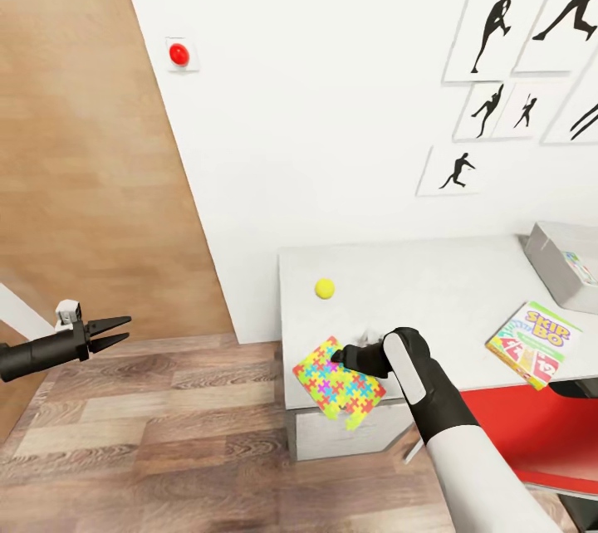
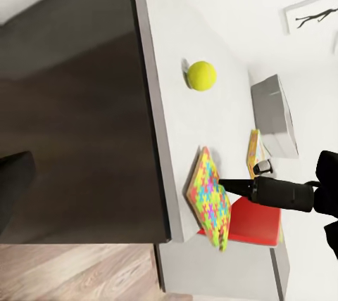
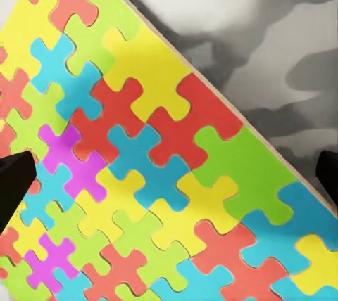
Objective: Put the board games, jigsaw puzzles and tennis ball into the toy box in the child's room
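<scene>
My right claw (image 1: pixel 342 355) reaches over the near corner of the bench (image 1: pixel 432 284), its tips at the inner edge of a jigsaw puzzle (image 1: pixel 338 379). The puzzle hangs partly past the bench's front edge with its inner side tilted up, which I judge gives a finger room to slip under the thin slab. In the right wrist view the two fingertips (image 3: pixel 14 181) sit wide apart at either side of the puzzle's bright pieces; I read the claw as spread, though from the side it looks close to the slab's edge, and I cannot tell whether it touches yet.

My left claw (image 1: pixel 112 332) hangs out over the wooden floor (image 1: pixel 166 433), well apart from the bench, fingers wide open and holding nothing.

Farther along the bench top, the tennis ball (image 1: pixel 325 289) rests alone, near the puzzle but clear of it. To the right, the Skip-Bo board game (image 1: pixel 535 344) lies flat by the front edge above a red chair (image 1: pixel 531 442). Beyond it, at the far right end against the wall, stands the grey toy box (image 1: pixel 558 263), with something printed showing at its rim. None of these three toys is in it yet.
</scene>
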